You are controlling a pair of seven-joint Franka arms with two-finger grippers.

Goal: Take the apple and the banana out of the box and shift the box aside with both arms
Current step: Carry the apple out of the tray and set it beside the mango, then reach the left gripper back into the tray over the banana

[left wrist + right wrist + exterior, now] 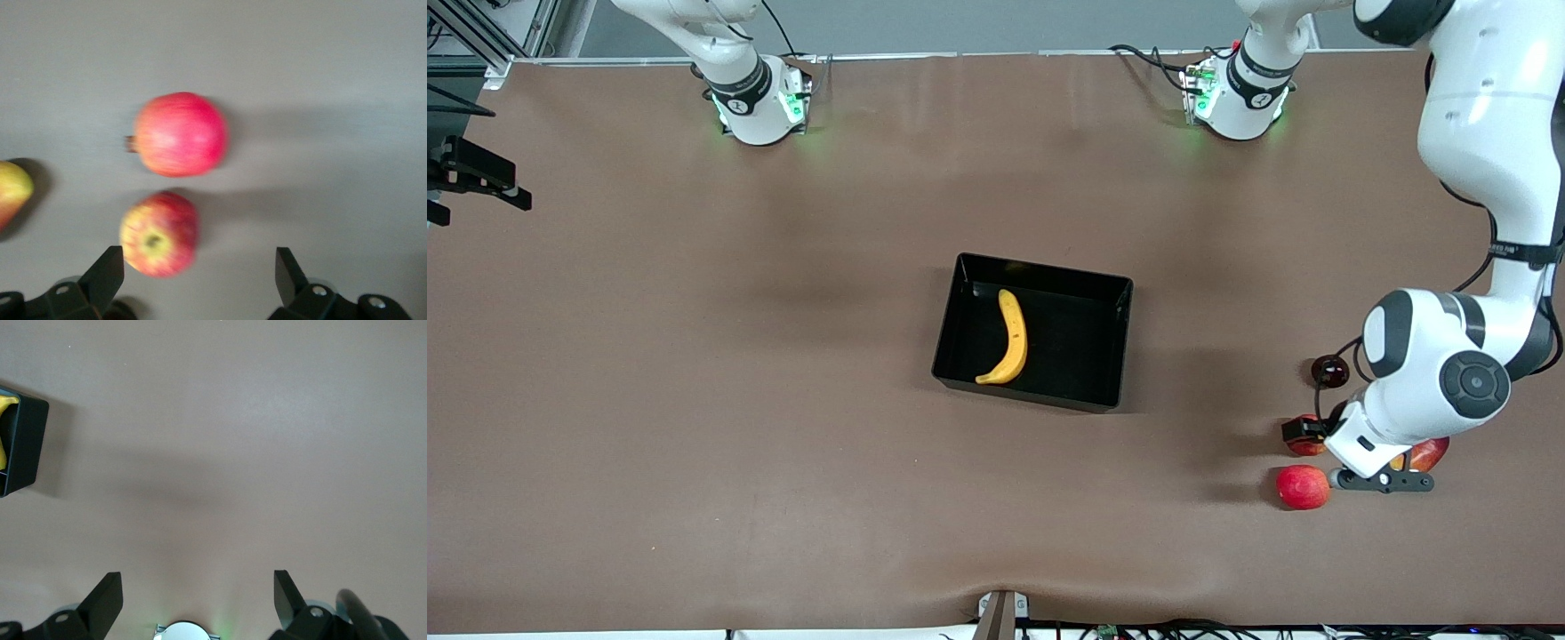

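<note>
The black box (1116, 342) stands mid-table with the yellow banana (1009, 342) lying in it. My left gripper (1316, 434) hangs low over a cluster of fruits at the left arm's end of the table. In the left wrist view it (198, 273) is open, and the small red apple with yellow patches (159, 233) lies between the fingers, close to one finger (107, 270). The apple (1305, 442) is partly hidden by the hand in the front view. My right gripper (198, 600) is open and empty, held high over bare table near its base. The box corner (27, 447) shows at the edge of the right wrist view.
A larger round red fruit (1303, 487) (180, 133) lies beside the apple, nearer the front camera. A dark maroon ball (1331, 372) lies farther from the camera. A red-yellow mango (1430, 455) (12, 193) lies under the left arm. My black right gripper juts in at the right arm's end.
</note>
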